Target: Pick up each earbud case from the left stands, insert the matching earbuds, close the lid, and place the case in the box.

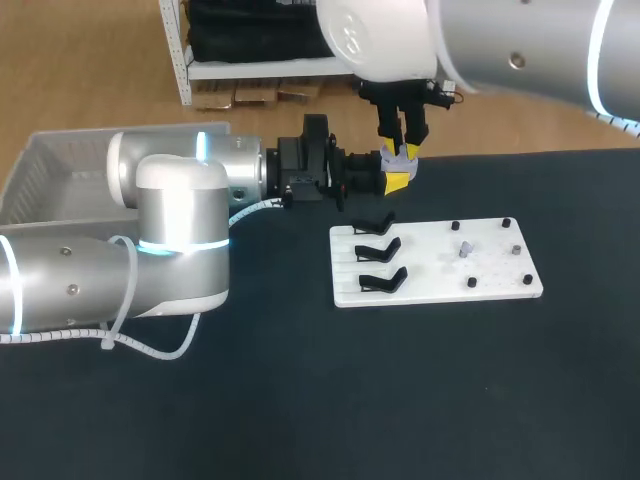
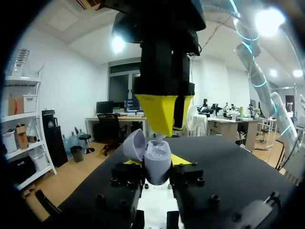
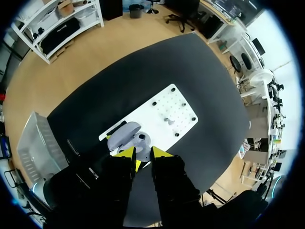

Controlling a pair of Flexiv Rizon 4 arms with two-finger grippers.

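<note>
Left wrist view: the left gripper is clamped from 2 sides on the pale grey, egg-shaped plastic earbud case, held above the table with its lid flipped open. The right gripper hangs straight over the case mouth. Whether it carries an earbud, I cannot tell. This looks like the insertion step. Next, a bud must seat squarely in its socket before the lid is closed.

Right wrist view: 1 small grey piece, probably an earbud, stands on the white pegboard.

Head view: 3 black stands sit empty on the white pegboard, with the clear plastic box well apart.
</note>
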